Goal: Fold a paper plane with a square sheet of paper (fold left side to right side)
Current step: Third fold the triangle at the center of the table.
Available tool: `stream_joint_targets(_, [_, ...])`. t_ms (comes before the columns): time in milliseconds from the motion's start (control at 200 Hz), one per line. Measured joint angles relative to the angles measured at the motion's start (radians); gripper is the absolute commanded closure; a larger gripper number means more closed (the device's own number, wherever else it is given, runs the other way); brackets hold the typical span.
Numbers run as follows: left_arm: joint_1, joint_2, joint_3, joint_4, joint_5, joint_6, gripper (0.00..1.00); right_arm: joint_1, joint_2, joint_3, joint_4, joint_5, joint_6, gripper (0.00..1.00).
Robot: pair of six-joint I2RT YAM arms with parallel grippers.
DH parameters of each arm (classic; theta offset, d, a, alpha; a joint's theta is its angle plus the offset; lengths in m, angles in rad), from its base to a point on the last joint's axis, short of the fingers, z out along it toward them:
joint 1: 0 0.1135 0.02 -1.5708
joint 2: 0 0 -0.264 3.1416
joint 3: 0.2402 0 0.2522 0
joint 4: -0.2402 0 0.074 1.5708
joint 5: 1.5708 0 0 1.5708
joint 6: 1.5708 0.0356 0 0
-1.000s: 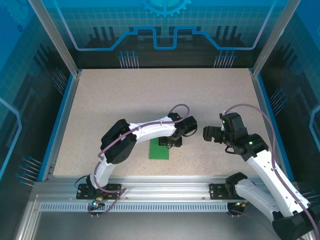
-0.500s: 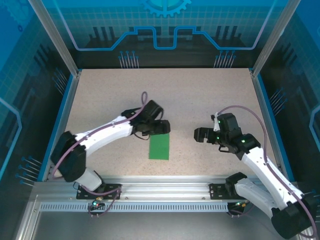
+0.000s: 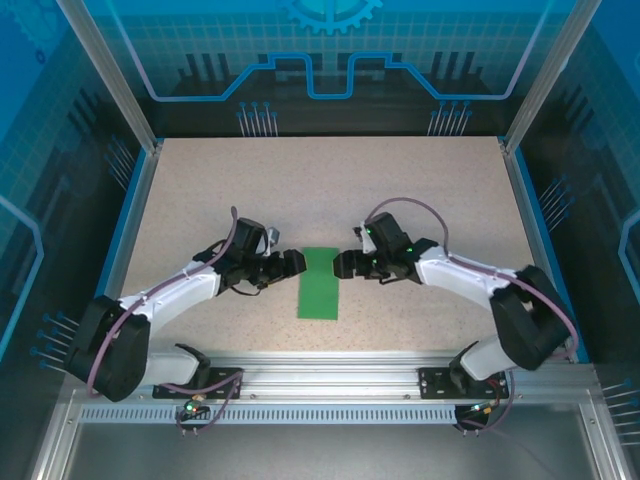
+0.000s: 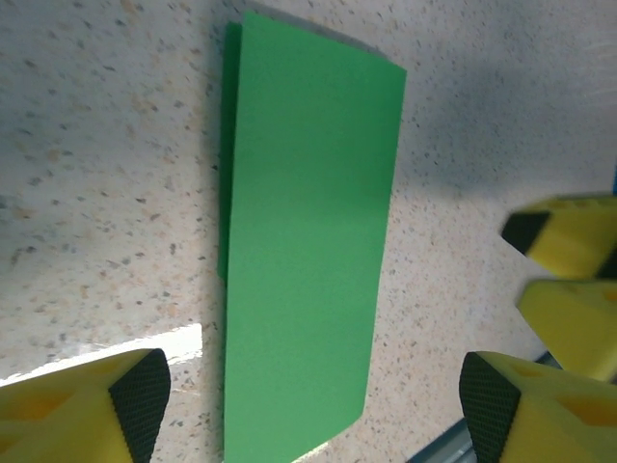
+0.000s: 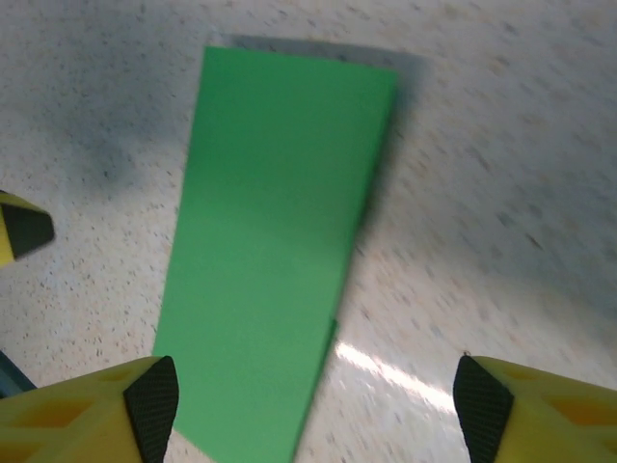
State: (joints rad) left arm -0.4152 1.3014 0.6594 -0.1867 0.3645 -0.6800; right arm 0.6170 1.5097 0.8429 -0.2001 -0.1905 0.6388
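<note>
top: folded square sheet of paper (image 3: 320,283) lying flat mid-table (image 3: 420,190), toward the near edge; left gripper (image 3: 293,263) and right gripper (image 3: 340,265) flanking its far end | left wrist: jaws standing wide, holding nothing | right wrist: jaws gaping, empty | risk: fingers catching one layer, dragging the fold askew
</note>
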Motion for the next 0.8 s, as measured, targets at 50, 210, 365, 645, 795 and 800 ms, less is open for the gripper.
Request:
stream_joint_targets(50, [0.001, 0.003, -0.014, 0.025, 0.028, -0.001, 0.19, 0.005, 0.053, 0.031, 0.023, -0.013, 0.008, 0.33])
stream_joint_targets(210, [0.001, 0.028, -0.035, 0.073, 0.082, -0.002, 0.19, 0.011, 0.183, 0.117, 0.072, -0.028, 0.009, 0.41])
stream_joint_targets(365, [0.001, 0.067, -0.035, 0.089, 0.102, -0.002, 0.19, 0.011, 0.279, 0.188, 0.082, -0.027, 0.006, 0.43])
stream_joint_targets(645, [0.001, 0.102, -0.036, 0.090, 0.124, -0.001, 0.20, 0.011, 0.343, 0.249, 0.059, -0.015, -0.019, 0.44])
stream_joint_targets(795, [0.001, 0.143, -0.036, 0.098, 0.144, -0.002, 0.20, 0.011, 0.350, 0.253, 0.045, -0.002, -0.030, 0.44])
stream_joint_targets(800, [0.001, 0.145, -0.036, 0.099, 0.146, -0.002, 0.20, 0.011, 0.350, 0.254, 0.044, -0.001, -0.030, 0.44])
